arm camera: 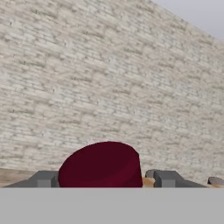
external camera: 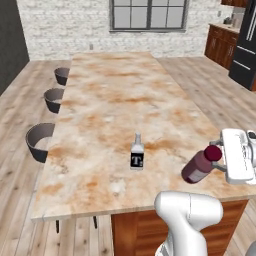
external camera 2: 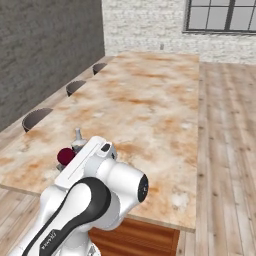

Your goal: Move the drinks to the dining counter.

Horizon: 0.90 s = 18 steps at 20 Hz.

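On the marbled table (external camera: 125, 90) the black bottle (external camera: 137, 156) stands upright; the claw (arm camera: 103, 179) holds the tilted maroon bottle (external camera: 200, 166) at its cap.

Long beige rust-mottled marble counter top (external camera: 115, 95) lies open beyond the clear-necked black "T" bottle (external camera: 137, 155), the sole standing obstacle near the front edge.

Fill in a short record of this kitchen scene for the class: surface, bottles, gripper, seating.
surface: dining counter, marble top
standing bottle: black bottle marked T, upright, near the counter's front edge
tilted bottle: maroon bottle, leaning, its cap between the fingers
gripper: gripper, fingers either side of the maroon cap
seating: three grey stools along the counter's left side
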Tool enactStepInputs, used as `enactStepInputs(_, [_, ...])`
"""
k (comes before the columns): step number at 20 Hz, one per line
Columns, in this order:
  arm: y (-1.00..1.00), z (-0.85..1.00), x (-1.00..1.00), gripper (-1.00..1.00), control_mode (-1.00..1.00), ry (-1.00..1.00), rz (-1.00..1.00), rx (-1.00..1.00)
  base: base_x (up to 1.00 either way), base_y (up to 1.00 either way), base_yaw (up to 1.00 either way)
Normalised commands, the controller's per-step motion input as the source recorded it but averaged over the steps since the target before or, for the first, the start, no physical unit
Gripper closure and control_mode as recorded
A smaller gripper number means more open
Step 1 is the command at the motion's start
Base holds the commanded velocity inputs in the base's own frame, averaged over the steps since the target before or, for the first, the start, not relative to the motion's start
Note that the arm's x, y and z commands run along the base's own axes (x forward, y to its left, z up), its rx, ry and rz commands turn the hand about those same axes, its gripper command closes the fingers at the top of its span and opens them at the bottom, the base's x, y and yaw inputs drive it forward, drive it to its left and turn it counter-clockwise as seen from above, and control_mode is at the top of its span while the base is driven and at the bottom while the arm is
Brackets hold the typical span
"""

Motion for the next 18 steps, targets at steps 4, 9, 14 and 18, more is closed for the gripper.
enactStepInputs(4, [0.00, 0.00, 0.00, 1.00, 1.00, 0.00, 0.00, 0.00, 0.42, 0.00, 0.00])
enactStepInputs(9, [0.00, 0.00, 0.00, 1.00, 1.00, 0.00, 0.00, 0.00, 0.37, 0.00, 0.08])
enactStepInputs(14, [0.00, 0.00, 0.07, 1.00, -1.00, 0.01, 0.00, 0.00, 0.31, 0.00, 0.08])
enactStepInputs(18, [0.00, 0.00, 0.35, 1.00, -1.00, 0.00, 0.00, 0.00, 0.00, 0.00, 0.00])
